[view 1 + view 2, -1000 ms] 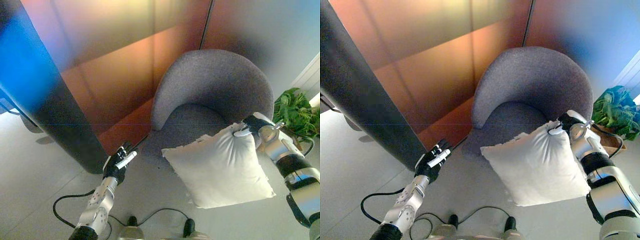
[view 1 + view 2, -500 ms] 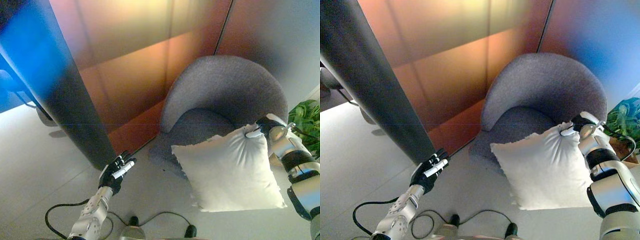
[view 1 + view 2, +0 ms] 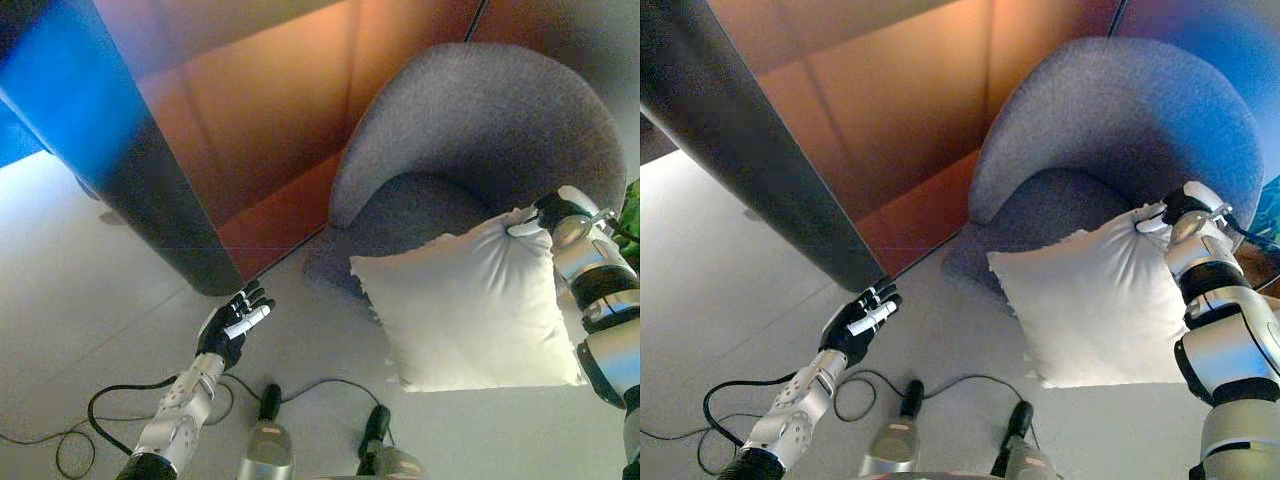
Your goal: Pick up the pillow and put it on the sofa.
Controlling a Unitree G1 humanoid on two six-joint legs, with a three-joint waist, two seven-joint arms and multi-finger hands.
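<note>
Pillow (image 3: 470, 305) in white cloth hangs in the air in front of the sofa (image 3: 480, 150), its upper right corner bunched and creased where the right hand (image 3: 552, 212) has its fingers curled tight into the fabric. It is square and plump, with soft wrinkles fanning down from the pinched corner and slightly ragged edges on the upper left side. Its lower part hangs over the pale floor (image 3: 120, 300), while its upper edge overlaps the front of the seat cushion as seen from above; whether it touches the cushion I cannot tell.

That sofa is a one-seat tub shape in grey woven fabric, with a rounded back curving round a darker seat. Nothing lies on the seat.

To the left, well apart from the pillow, the left hand (image 3: 233, 325) hovers low over the floor with its fingers spread and relaxed, holding nothing. Just beyond it a dark slanted column (image 3: 170, 215) meets the floor, and behind that stands a smooth orange-brown wall panel (image 3: 270, 110) with thin seams running across it. A bit of green plant (image 3: 632, 205) shows at the right edge, beside the sofa.
</note>
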